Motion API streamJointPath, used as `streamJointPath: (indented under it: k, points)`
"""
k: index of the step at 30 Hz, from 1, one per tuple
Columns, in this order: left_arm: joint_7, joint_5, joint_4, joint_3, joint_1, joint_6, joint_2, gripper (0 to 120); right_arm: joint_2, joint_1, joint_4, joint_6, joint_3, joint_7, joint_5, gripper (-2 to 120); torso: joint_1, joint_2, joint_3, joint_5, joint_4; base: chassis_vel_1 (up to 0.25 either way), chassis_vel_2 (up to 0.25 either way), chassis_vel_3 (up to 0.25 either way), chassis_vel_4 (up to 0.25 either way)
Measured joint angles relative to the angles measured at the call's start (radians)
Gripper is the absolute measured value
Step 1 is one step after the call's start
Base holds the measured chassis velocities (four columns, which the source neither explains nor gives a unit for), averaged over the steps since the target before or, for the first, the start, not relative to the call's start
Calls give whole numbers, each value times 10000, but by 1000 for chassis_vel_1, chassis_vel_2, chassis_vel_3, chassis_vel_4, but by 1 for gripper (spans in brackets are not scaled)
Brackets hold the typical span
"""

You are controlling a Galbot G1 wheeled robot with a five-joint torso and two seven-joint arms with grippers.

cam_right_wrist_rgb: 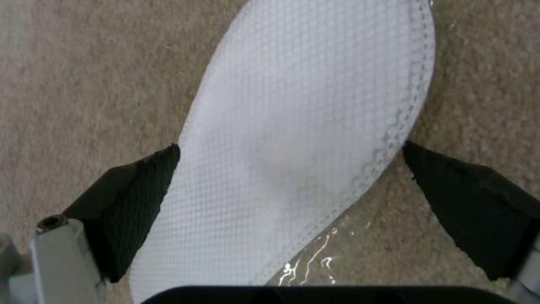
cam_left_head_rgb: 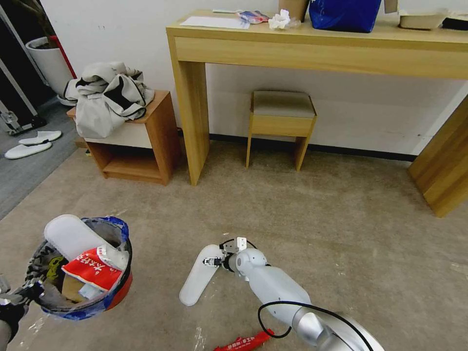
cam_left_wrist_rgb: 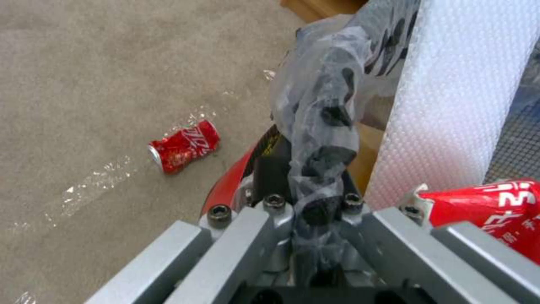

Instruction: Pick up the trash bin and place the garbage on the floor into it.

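The red trash bin hangs low on the left, above the floor. My left gripper is shut on the bin's bag-lined rim. Inside the bin lie a white slipper, a red wrapper and brown paper. Another white slipper lies flat on the carpet. My right gripper is down over it, open. Its black pads straddle the sole at both edges. A red can lies on the carpet beside the bin. A red wrapper lies near my right forearm.
A wooden desk stands ahead with a small stool beneath it. A low side table piled with clothes stands at the left. Two more white slippers rest on grey flooring at the far left. Open carpet stretches to the right.
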Motion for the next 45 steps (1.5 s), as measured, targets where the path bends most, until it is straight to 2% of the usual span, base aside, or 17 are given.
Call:
streamJointPath:
  k: [44,45]
  points:
    - [42,110,-266,-48,262,-99,-263,0,0,365,-989,959,-50,-1454,-571,99,0,0,0,1,0,0,0,0,0]
    - [44,112,-290,-48,283,-101,-265,0,1,365,-1013,968,-41,-1484,-603,94,0,0,-1,1,0,0,0,0,0]
